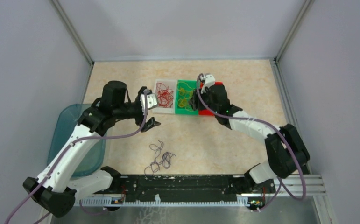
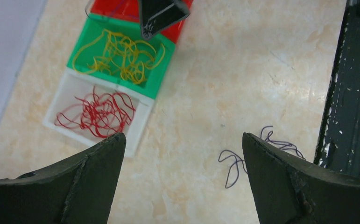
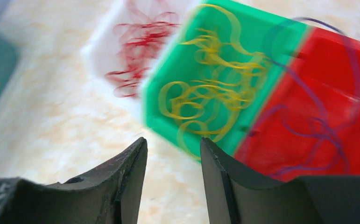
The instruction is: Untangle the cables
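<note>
Purple cables lay loose on the table, back toward the near edge from my wide-open left gripper and nearer it; my right gripper, parted and empty, hung near the red tray.

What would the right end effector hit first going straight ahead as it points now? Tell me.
Likely the near wall of the green tray, which holds the yellow cables; the wrist view is blurred, so depth is uncertain.

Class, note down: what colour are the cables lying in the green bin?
Yellow. The cables in the green bin show sharpest in the left wrist view.
</note>
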Motion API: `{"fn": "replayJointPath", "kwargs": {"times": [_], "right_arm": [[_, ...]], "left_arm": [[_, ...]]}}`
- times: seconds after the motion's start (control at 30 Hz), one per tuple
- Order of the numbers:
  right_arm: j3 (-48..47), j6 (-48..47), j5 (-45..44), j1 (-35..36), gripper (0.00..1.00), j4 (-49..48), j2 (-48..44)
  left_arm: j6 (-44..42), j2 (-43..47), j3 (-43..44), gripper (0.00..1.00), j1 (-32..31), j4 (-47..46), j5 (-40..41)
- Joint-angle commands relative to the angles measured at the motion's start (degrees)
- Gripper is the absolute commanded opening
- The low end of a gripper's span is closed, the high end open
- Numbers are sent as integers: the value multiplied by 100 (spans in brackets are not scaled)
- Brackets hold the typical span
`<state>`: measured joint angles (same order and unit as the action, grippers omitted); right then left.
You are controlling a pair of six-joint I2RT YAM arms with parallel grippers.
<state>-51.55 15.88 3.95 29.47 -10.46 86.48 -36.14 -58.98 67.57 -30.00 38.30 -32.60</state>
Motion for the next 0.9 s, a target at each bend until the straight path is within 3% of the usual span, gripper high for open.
{"fn": "replayJointPath", "kwargs": {"times": [0.0, 0.1, 0.33, 0.87], "right_arm": [[492, -423, 589, 665, 48, -973, -942], [1076, -248, 361, 1071, 50, -1061, -1268], [2437, 451, 61, 1168, 48, -1855, -2245], [2660, 593, -396, 1166, 40, -1552, -2746]], "left_arm": [[-296, -41, -447, 100, 401, 157, -103], [-385, -172, -729, 100, 860, 261, -463], [-1789, -679, -1669, 91, 903, 1070, -389], [-1821, -2159, -2317, 71, 531, 409, -367]]}}
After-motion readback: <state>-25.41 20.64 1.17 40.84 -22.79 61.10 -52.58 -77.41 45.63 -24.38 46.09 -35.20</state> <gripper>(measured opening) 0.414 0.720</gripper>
